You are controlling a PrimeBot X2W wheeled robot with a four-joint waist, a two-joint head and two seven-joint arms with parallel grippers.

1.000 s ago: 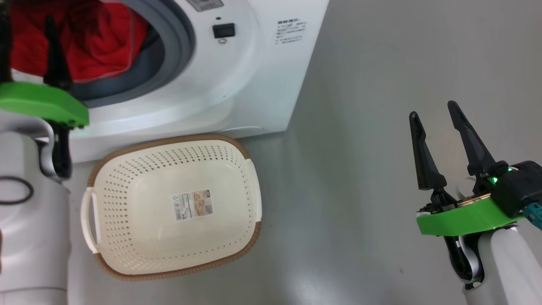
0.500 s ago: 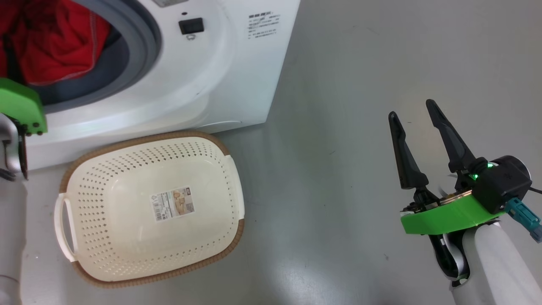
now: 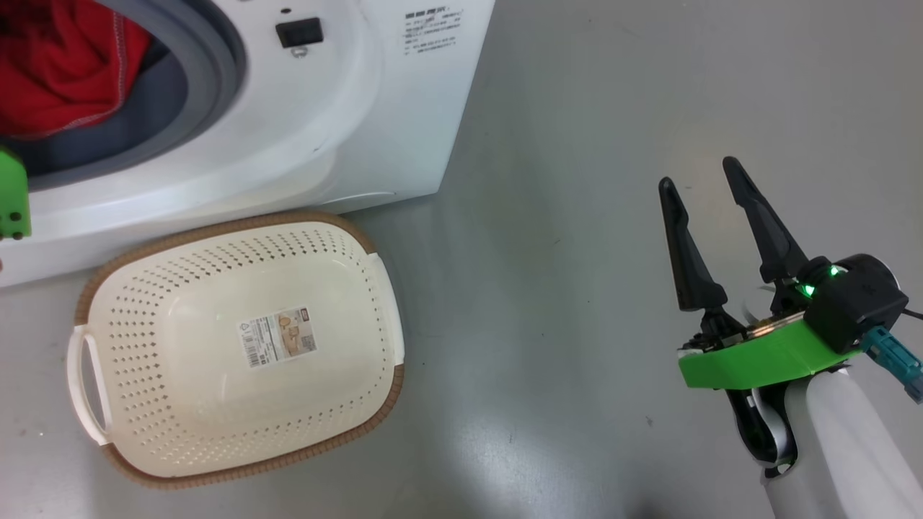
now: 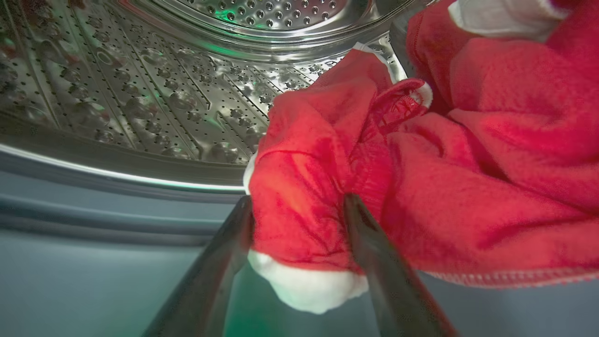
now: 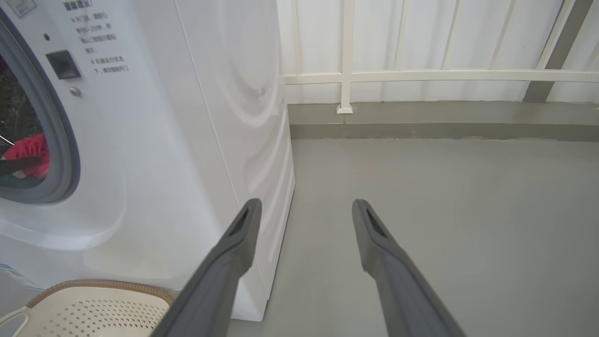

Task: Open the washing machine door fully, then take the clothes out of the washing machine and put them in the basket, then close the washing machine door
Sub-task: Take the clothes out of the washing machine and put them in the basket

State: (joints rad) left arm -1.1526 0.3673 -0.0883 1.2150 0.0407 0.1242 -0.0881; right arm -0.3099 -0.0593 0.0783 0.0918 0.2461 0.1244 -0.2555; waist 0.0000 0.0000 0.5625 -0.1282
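Note:
The washing machine (image 3: 346,130) stands at the upper left with its round opening uncovered; its door is out of view. Red clothes (image 3: 58,65) with white trim lie in the steel drum (image 4: 140,93), spilling onto the grey rubber ring (image 3: 209,72). My left gripper (image 4: 298,201) reaches into the drum, jaws wide, one finger on each side of a red fold with a white cuff (image 4: 309,290). The cream basket (image 3: 238,220) sits empty on the floor in front of the machine. My right gripper (image 3: 697,173) hangs open over bare floor far to the right.
Grey floor (image 3: 577,288) stretches right of the machine and basket. A white railing and wall (image 5: 346,75) close off the back. The machine's right corner (image 5: 285,187) is well left of my right fingers. My left arm's green wrist plate (image 3: 11,194) is at the left edge.
The head camera has turned, so machine and basket sit further left in the picture. My left arm has nearly left that view's left edge. The right gripper stays open.

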